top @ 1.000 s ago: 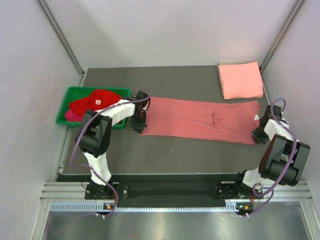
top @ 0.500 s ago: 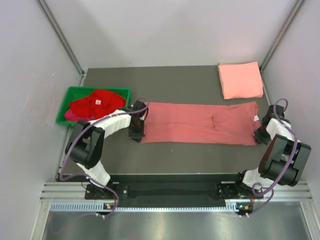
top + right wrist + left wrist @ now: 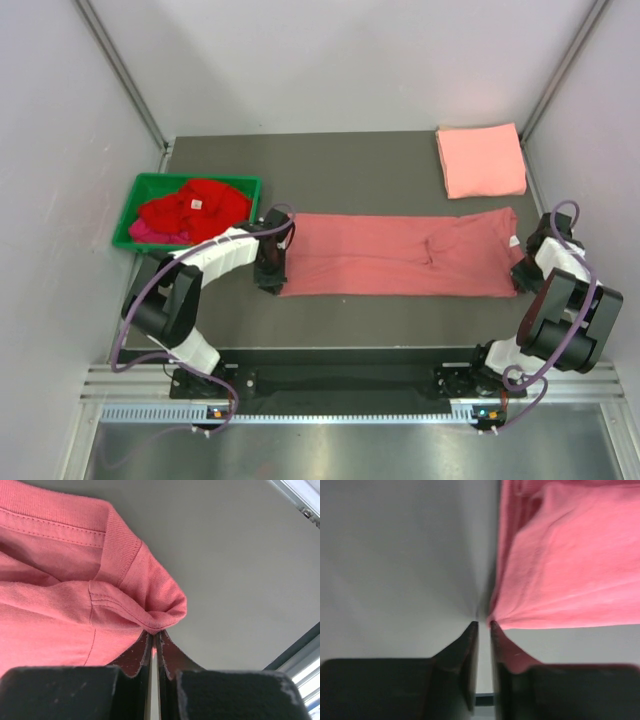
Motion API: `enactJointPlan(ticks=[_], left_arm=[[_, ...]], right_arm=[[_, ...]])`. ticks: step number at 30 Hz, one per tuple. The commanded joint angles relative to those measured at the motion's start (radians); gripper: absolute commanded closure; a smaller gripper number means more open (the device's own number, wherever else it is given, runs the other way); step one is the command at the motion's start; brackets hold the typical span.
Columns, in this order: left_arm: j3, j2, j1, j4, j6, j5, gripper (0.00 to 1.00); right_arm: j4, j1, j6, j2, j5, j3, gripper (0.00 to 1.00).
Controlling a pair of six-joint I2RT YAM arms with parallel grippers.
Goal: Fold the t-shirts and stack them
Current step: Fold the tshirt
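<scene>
A dusty rose-red t-shirt point(image 3: 390, 255), folded into a long strip, lies stretched across the dark table between both grippers. My left gripper point(image 3: 273, 270) is just opening at its left end; in the left wrist view the narrow jaws point(image 3: 482, 625) are slightly parted at the cloth's corner point(image 3: 570, 570). My right gripper point(image 3: 522, 272) is shut on the right end, near the collar; its jaws point(image 3: 154, 632) pinch a small bunched fold of the shirt point(image 3: 50, 605). A folded salmon pink t-shirt point(image 3: 480, 160) lies at the back right. A bright red t-shirt point(image 3: 195, 205) and a magenta one point(image 3: 140, 230) are crumpled in the bin.
The green plastic bin point(image 3: 140, 182) stands at the table's left edge, just behind my left arm. Grey walls close in the table on the left, back and right. A metal rail runs along the near edge by the arm bases.
My left gripper has moved toward the near edge, dragging the rose-red shirt with it. The strip now lies straighter and nearer.
</scene>
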Motion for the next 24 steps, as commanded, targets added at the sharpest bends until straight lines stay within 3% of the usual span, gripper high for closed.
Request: enactJointPlan(ticks=[1, 5, 10, 14, 19, 24], left_arm=[[0.057, -0.014, 0.0, -0.07, 0.006, -0.078, 0.76], [0.193, 0.018, 0.0, -0.133, 0.035, -0.153, 0.69], [0.296, 0.067, 0.001, -0.092, 0.112, -0.127, 0.61], [0.38, 0.153, 0.003, -0.093, 0.144, -0.04, 0.64], [0.382, 0.229, 0.003, 0.01, 0.134, 0.121, 0.69], [0.394, 0.332, 0.018, -0.027, 0.085, -0.061, 0.69]], right_arm=[[0.024, -0.022, -0.034, -0.036, 0.034, 0.02, 0.98], [0.029, -0.021, -0.045, -0.029, 0.018, 0.028, 0.96], [0.04, -0.022, -0.046, -0.02, 0.011, 0.025, 0.96], [0.035, -0.023, -0.046, -0.011, 0.014, 0.032, 0.96], [0.043, -0.023, -0.049, -0.009, 0.009, 0.028, 0.96], [0.037, -0.022, -0.049, -0.005, 0.026, 0.028, 0.96]])
